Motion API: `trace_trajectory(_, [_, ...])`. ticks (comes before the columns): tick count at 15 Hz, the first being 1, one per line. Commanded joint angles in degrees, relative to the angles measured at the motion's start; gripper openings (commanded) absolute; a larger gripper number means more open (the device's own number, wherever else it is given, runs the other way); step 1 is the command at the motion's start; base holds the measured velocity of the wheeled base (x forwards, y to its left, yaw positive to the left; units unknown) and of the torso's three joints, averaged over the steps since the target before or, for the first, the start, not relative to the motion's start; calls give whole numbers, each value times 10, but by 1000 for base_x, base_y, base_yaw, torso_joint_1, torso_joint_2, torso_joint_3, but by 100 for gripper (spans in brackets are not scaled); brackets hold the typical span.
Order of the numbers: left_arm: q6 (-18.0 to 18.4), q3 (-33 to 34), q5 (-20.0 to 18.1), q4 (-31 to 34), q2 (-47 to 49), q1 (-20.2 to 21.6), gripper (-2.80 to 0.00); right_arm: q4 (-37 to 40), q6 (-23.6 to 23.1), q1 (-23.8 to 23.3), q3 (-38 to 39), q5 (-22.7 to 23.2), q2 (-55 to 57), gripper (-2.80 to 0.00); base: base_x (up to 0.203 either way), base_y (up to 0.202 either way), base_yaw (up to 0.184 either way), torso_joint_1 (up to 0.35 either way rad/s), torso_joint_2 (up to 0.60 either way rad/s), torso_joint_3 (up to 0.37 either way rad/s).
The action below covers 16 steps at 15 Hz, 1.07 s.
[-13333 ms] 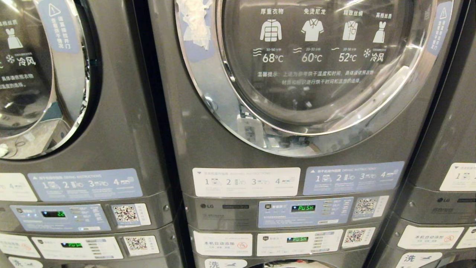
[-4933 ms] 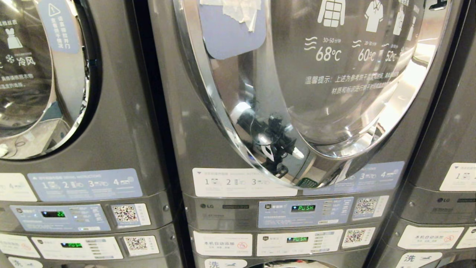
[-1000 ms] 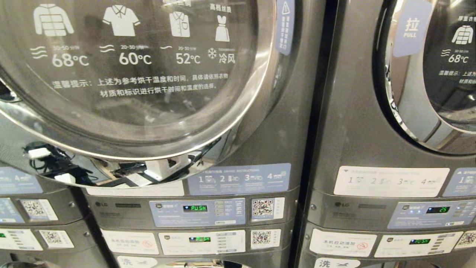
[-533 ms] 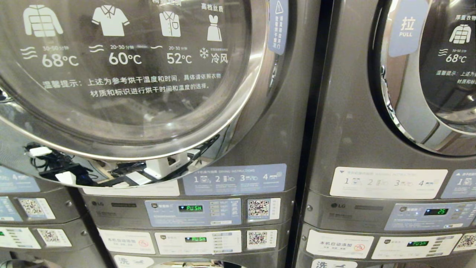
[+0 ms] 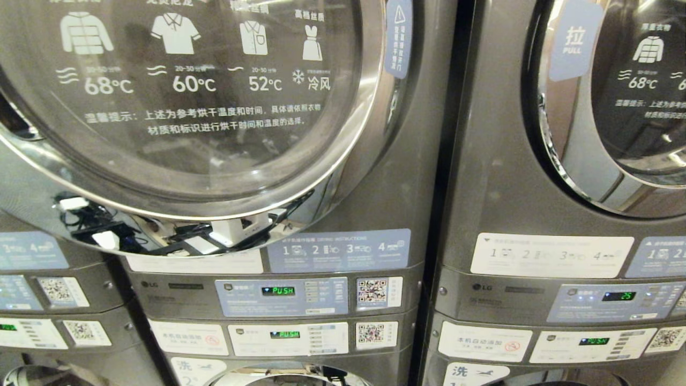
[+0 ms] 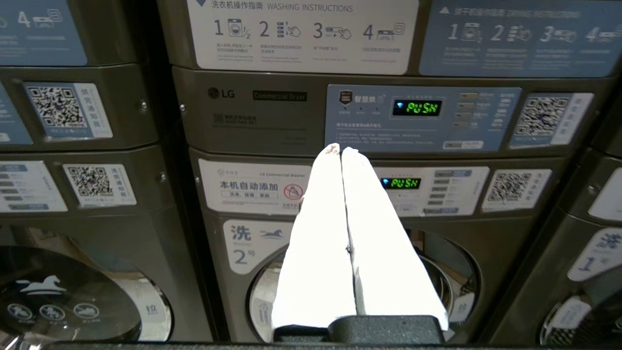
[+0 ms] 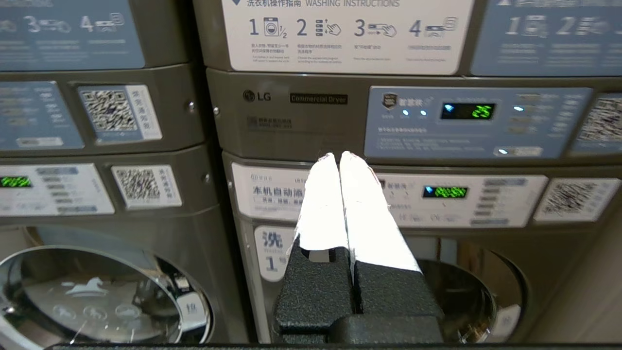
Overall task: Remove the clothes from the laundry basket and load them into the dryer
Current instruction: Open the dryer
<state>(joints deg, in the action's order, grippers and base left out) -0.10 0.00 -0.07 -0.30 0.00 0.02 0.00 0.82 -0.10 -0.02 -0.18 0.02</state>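
The dryer's round glass door (image 5: 203, 107), printed with garment icons and temperatures, stands swung out from the front of the grey dryer (image 5: 375, 203). Its chrome rim overlaps the panels below and mirrors my body. In the left wrist view, my left gripper (image 6: 338, 149) is shut and empty. It points at the dryer's panel, whose display (image 6: 422, 108) reads PUSH. My right gripper (image 7: 337, 155) is also shut and empty, facing the neighbouring machine's panel (image 7: 474, 111). Neither arm shows in the head view. The clothes and the laundry basket are out of view.
A second dryer (image 5: 509, 161) stands to the right, with its door shut and a PULL label (image 5: 573, 40) on it. Washers sit below the dryers, their round ports (image 6: 452, 277) (image 7: 486, 291) low in the wrist views. Another stacked machine (image 5: 32, 295) stands at the left.
The whole head view has shifted a little, and the control panels now sit higher in the picture. That is the camera moving, not the machines.
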Motion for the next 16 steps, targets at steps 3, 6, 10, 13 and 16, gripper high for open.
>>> trace_trajectory(3, [0,0,0,0,0,1,-280,0,0,0,0,0,0,-280,-198,0,2,-11,4,2])
trace_trajectory(6, [-1,0,0,0,0,0,-280,0,0,0,-1,0,0,-280,-193,0,2,5,0,5])
trace_trajectory(10, [-1,0,1,0,0,0,-280,0,0,0,-1,0,0,-280,-114,0,-1,1,-1,3])
trace_trajectory(13, [6,-3,-3,0,0,0,-280,0,1,0,0,0,0,-280,0,0,0,0,0,0])
trace_trajectory(16, [-4,-109,-7,6,45,-1,-280,1,-1,0,-1,0,0,-280,0,0,0,0,0,0])
